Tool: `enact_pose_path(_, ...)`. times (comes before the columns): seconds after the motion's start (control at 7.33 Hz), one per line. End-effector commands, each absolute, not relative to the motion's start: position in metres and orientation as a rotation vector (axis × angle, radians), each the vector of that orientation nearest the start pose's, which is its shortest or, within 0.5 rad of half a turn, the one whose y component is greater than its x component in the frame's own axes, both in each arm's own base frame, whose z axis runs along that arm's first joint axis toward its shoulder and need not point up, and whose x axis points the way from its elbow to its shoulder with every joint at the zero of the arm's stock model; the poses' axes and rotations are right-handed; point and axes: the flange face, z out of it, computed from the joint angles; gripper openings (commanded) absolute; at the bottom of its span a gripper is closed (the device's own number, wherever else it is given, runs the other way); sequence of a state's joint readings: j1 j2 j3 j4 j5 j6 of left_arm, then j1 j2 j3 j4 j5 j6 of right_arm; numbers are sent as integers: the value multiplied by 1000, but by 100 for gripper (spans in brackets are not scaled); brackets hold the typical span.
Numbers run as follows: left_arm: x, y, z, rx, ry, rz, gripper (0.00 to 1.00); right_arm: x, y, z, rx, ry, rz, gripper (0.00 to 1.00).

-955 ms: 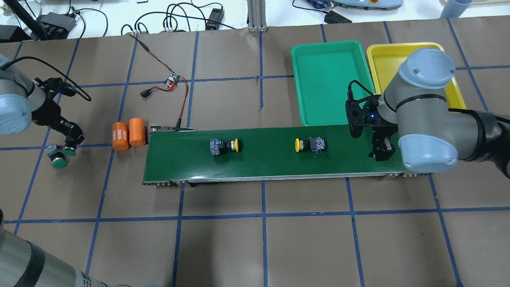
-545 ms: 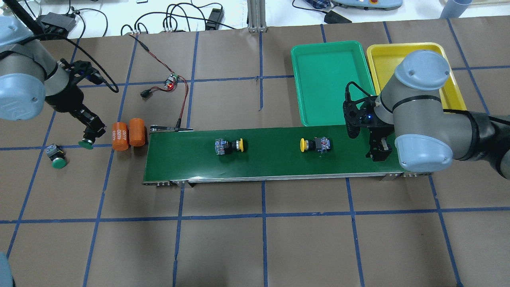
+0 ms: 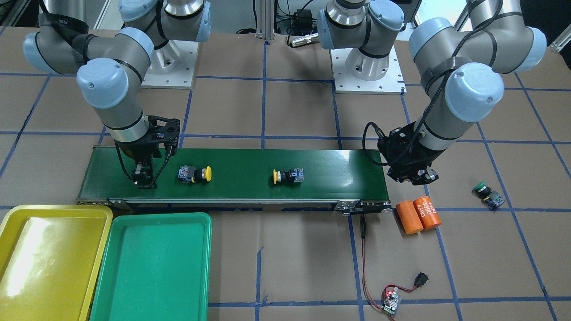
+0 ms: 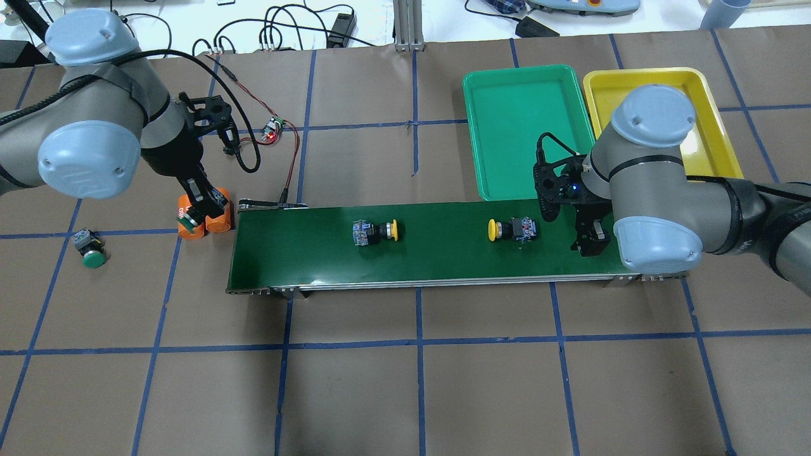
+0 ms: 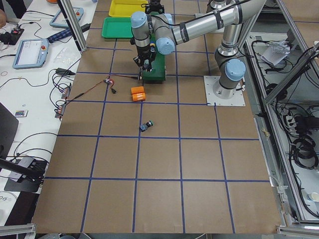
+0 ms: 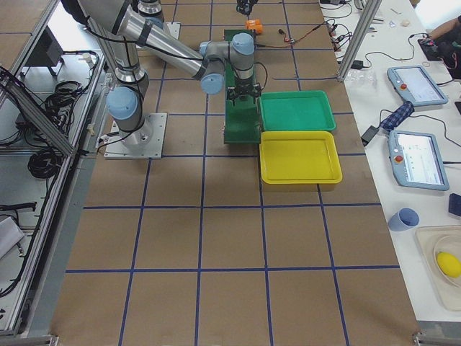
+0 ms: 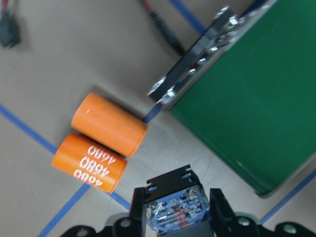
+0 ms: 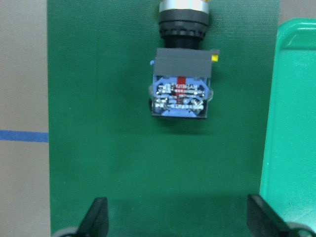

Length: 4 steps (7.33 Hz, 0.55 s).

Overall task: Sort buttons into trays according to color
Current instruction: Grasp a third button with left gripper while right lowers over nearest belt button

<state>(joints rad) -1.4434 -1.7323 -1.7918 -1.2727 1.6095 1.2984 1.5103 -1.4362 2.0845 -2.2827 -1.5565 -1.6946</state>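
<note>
Here the left gripper (image 7: 178,219) clamps a button (image 7: 176,208); the right gripper (image 8: 177,222) gapes empty above the belt (image 4: 437,253) on the brown-papered table (image 4: 418,392).

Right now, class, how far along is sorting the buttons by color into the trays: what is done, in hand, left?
Done: nothing; green tray and yellow tray are empty. In hand: the left tool grips one button over the orange cylinders; the right tool hangs open over the belt. Left: two yellow buttons on the belt, one green button on the table.
</note>
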Motion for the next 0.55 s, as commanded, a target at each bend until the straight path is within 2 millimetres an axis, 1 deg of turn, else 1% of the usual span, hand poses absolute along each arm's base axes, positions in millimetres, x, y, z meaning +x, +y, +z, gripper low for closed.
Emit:
enact_pose_path(0.0, -113, -532, 318, 2110, 2370, 136, 0, 109, -483, 250, -2297, 2192, -79, 100)
enact_pose_path(0.14, -147, -526, 313, 2184, 2276, 104, 0, 116, -482, 249, -2297, 2189, -78, 98)
enact_pose_path(0.27, -158, -515, 292, 2297, 2126, 61, 0, 118, -482, 250, -2284, 2204, -80, 97)
enact_pose_path(0.41, -158, -504, 269, 2344, 2028, 0, 0, 118, -482, 250, -2284, 2204, -80, 96)
